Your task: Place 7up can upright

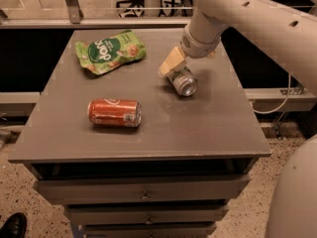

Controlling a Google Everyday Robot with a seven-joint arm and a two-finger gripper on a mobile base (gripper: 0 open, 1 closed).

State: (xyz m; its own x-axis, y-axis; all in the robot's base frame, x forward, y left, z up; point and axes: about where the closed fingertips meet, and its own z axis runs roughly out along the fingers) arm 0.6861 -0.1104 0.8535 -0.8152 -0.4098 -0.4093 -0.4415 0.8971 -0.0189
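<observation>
The 7up can [182, 82], silver with its round end facing the camera, lies on its side on the grey table [208, 128], right of centre. My gripper [174, 67] reaches down from the upper right and sits around the can's far end, with one tan finger [169, 63] showing on the can's left side. The rest of the can's body is visible in front of the gripper.
An orange-red soda can [115, 113] lies on its side at the front left. A green snack bag [110, 51] lies at the back left. Drawers [143, 192] sit under the tabletop. A shoe [12, 225] shows on the floor at the lower left.
</observation>
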